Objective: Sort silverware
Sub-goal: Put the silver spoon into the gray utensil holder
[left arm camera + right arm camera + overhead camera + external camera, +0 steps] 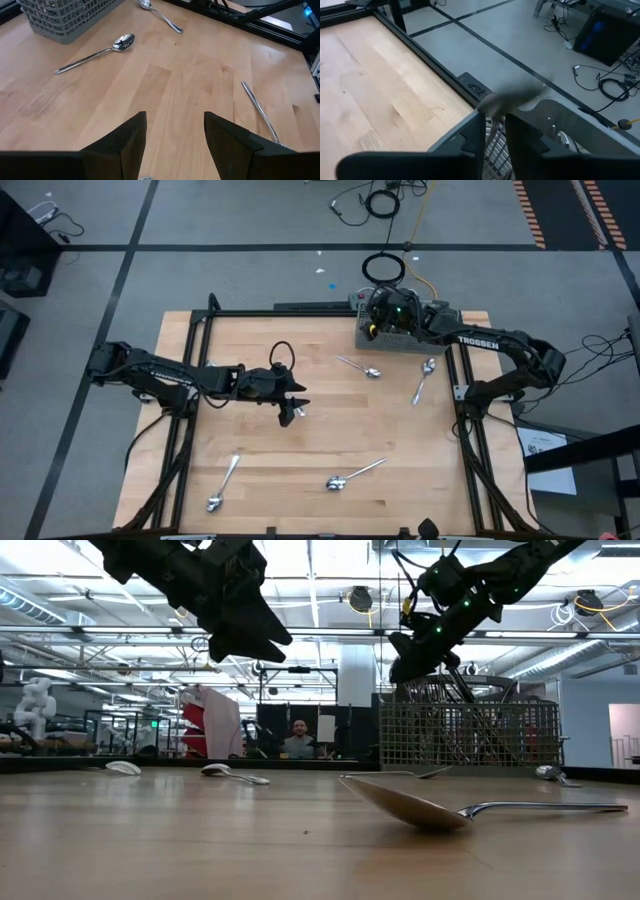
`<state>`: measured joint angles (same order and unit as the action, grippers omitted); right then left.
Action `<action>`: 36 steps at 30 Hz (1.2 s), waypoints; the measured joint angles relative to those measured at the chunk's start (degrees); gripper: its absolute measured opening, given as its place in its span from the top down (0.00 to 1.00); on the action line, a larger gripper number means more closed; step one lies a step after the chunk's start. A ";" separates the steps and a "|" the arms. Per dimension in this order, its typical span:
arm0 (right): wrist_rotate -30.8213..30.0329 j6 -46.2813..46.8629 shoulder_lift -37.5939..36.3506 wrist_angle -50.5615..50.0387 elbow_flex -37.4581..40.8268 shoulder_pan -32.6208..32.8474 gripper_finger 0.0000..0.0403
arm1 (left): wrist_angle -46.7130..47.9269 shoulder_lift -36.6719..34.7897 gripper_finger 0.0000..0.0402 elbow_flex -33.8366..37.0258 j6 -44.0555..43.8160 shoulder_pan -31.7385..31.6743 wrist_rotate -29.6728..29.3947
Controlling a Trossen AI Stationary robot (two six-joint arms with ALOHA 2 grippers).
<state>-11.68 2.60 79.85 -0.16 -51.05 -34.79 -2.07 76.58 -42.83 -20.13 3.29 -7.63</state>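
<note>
Silverware: five spoons lie scattered on the bench (250, 500). A blurred piece (512, 97) sits between the right gripper's (378, 315) narrowly parted jaws over the basket (395, 340); a rim strike is risked. Left gripper (297, 408), half open and empty, hovers mid-bench.

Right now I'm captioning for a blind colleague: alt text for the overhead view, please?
Five spoons lie scattered on a wooden table. The right gripper hangs over a grey mesh basket at the far edge, while the left gripper hovers, jaws open, over one of the spoons mid-table.
</note>
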 joint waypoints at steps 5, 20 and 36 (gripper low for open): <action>0.01 1.92 0.00 0.00 0.00 0.01 0.78 | 0.00 0.00 0.49 0.00 -0.18 0.00 0.12; 0.84 2.74 -10.15 -1.05 0.02 2.10 0.68 | 0.04 0.00 0.49 0.00 -0.07 0.26 0.37; 11.61 24.72 -22.15 -14.49 0.02 11.58 0.68 | -0.52 0.00 0.49 0.07 5.89 0.22 0.11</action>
<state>-0.08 27.33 57.70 -14.65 -51.03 -23.20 -2.59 76.58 -42.76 -14.24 3.51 -7.51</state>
